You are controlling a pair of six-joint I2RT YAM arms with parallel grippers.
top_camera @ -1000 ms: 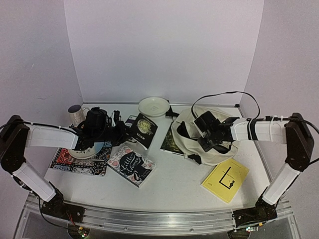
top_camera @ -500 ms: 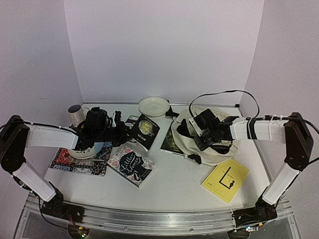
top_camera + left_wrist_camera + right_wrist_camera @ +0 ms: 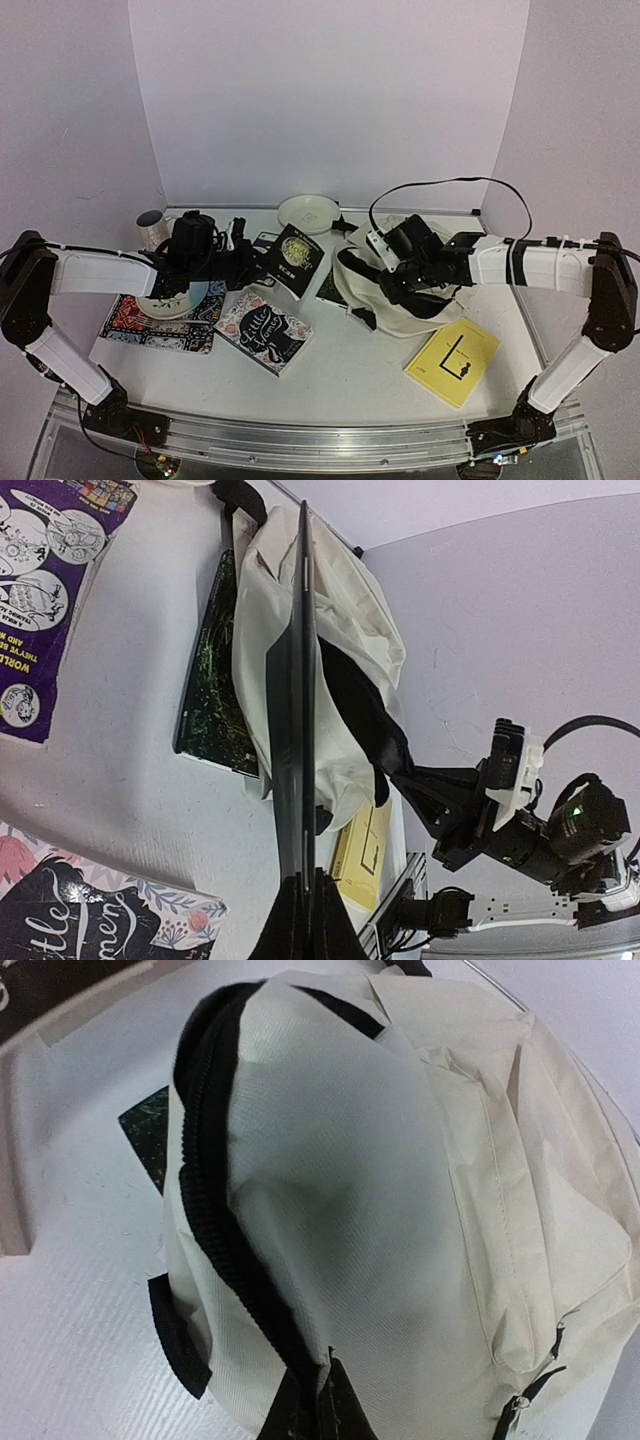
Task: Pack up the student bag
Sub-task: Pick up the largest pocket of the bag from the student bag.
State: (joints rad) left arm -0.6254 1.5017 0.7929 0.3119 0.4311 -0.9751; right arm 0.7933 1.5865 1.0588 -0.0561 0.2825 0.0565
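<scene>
Right wrist: right fingers [image 3: 350,1415] pinched together on student bag [image 3: 400,1210] zipper edge; left fingers [image 3: 335,935] clamped around black book [image 3: 295,730].

1. Floral-bordered book [image 3: 264,333], flat on the tabletop [image 3: 340,380]: the white script on its dark cover read "Little Women".
2. Purple booklet [image 3: 40,610]: white capitals, cut off by the frame edge, began "WORL", "THEY'VE BE", "AND M".
3. Black book [image 3: 289,260] with a round yellow emblem, held in the left end effector [image 3: 300,885]: lettering was too small to read.
4. Yellow book [image 3: 452,361]: the print under its black line mark was illegible.
5. Dark green book [image 3: 210,680], partly under the student bag [image 3: 350,610]: cover print was illegible.
</scene>
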